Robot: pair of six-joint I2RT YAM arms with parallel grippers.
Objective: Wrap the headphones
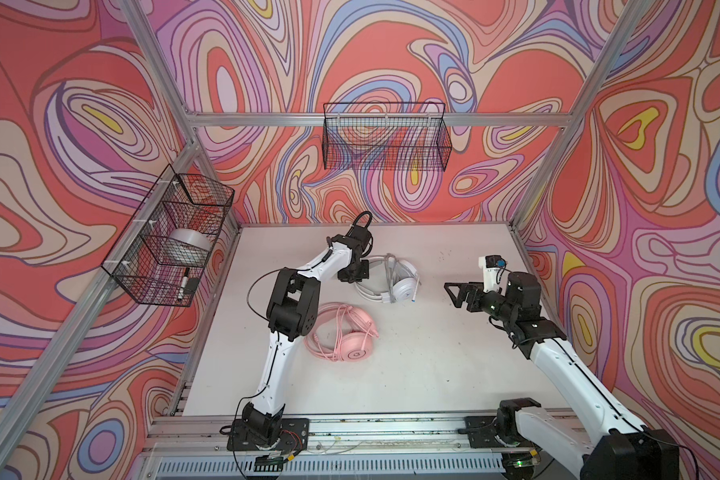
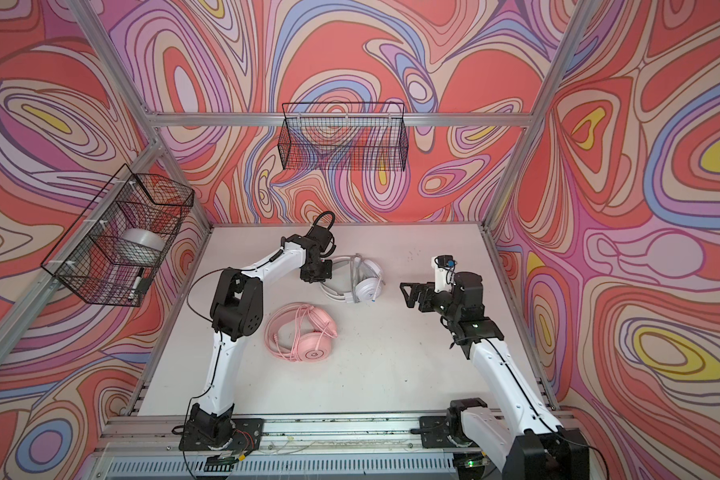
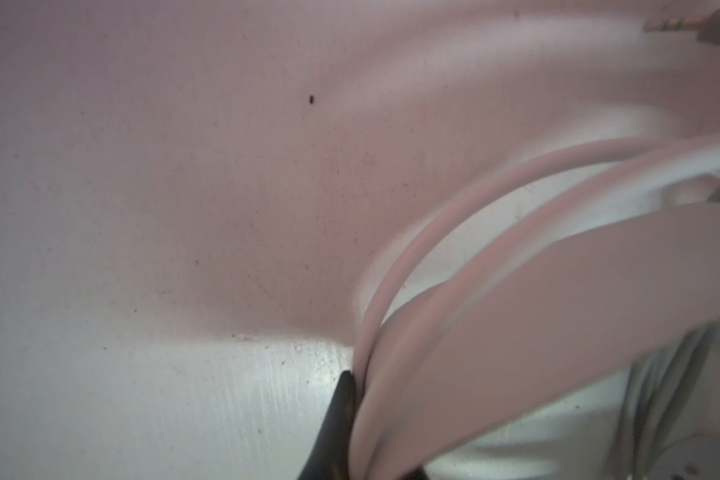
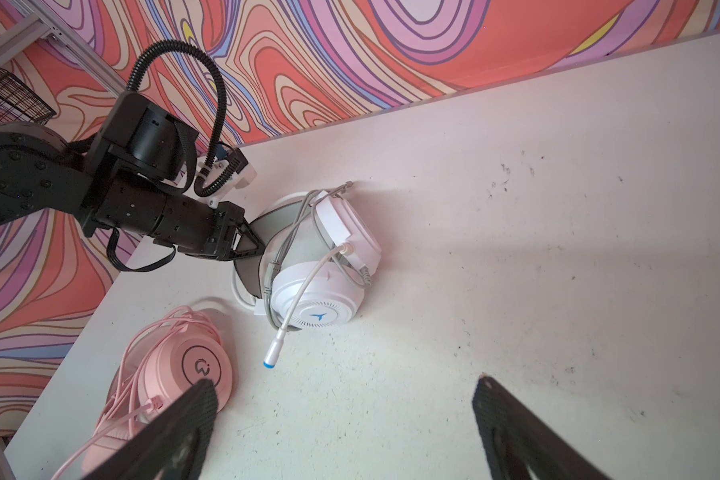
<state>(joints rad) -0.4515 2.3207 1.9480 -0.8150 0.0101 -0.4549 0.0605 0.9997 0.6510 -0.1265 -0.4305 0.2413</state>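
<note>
In both top views the white headset sits toward the far middle of the counter with its grey cable draped over it. The pink headset lies nearer and a bit left, apart from it. My left pincer is down at the white one's left side. My right pincer hangs off to the right, touching nothing.

Left wrist cam: one black finger is pressed against the headband, jaws narrow, pinching it.

Right wrist cam: the right pincer is spread wide with nothing in it. Both headsets lie beyond it, and the left pincer is on the white headband.
</note>
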